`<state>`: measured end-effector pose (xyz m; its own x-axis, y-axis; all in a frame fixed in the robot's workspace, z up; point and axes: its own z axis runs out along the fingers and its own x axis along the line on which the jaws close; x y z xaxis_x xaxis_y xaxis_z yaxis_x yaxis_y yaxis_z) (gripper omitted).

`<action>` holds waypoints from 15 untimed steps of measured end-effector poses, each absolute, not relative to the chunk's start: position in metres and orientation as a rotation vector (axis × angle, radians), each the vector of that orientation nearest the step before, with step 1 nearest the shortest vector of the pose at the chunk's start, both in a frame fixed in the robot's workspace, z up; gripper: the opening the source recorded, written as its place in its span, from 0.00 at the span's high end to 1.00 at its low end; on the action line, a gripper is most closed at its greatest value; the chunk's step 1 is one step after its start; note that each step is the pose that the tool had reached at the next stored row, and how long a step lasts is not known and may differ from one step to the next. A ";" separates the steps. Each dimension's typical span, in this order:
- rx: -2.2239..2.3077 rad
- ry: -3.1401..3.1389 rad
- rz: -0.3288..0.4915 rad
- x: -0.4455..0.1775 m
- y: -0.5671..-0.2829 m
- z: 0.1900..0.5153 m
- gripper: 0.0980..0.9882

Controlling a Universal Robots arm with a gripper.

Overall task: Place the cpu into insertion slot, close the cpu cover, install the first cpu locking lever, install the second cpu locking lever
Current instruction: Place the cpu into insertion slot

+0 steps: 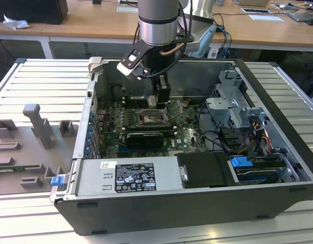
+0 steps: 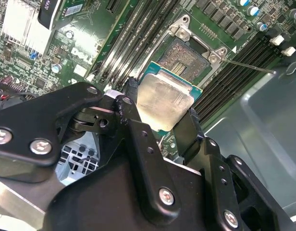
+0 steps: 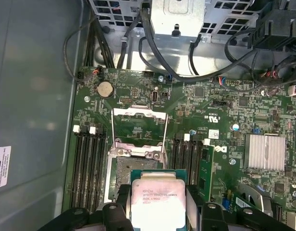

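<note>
The end effector (image 2: 161, 113) grips the cpu (image 2: 165, 96) by two opposite edges — held in the air near the empty insertion slot (image 2: 191, 57). The cpu cover (image 3: 138, 111) lies swung open over the green board (image 3: 210, 103).

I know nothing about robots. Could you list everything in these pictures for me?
computer case: one, black, open, on the table
table: one, pale, slatted, under the case
circuit board: one, green, inside the case
insertion slot: one, grey rim, dark centre, on the board, empty
cpu cover: one, silver, swung open beside the slot
memory slots: several, black, flanking the slot
power supply: one, silver, along the case's near wall
fixture blocks: several, grey, on the table at the exterior view's left
cpu: one, silver-faced, held near the slot
arm: one, silver, over the case
gripper: one, black, shut on the cpu
</note>
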<state>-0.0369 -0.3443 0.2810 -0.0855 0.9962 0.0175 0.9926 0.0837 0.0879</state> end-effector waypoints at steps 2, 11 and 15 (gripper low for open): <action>2.092 2.278 0.119 -0.037 -0.344 0.280 0.50; 2.122 2.247 0.117 -0.037 -0.342 0.269 0.50; 2.211 2.155 0.113 -0.037 -0.342 0.260 0.50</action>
<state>-0.0369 -0.3423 0.2597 0.0248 0.9996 0.0163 0.9958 -0.0261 0.0879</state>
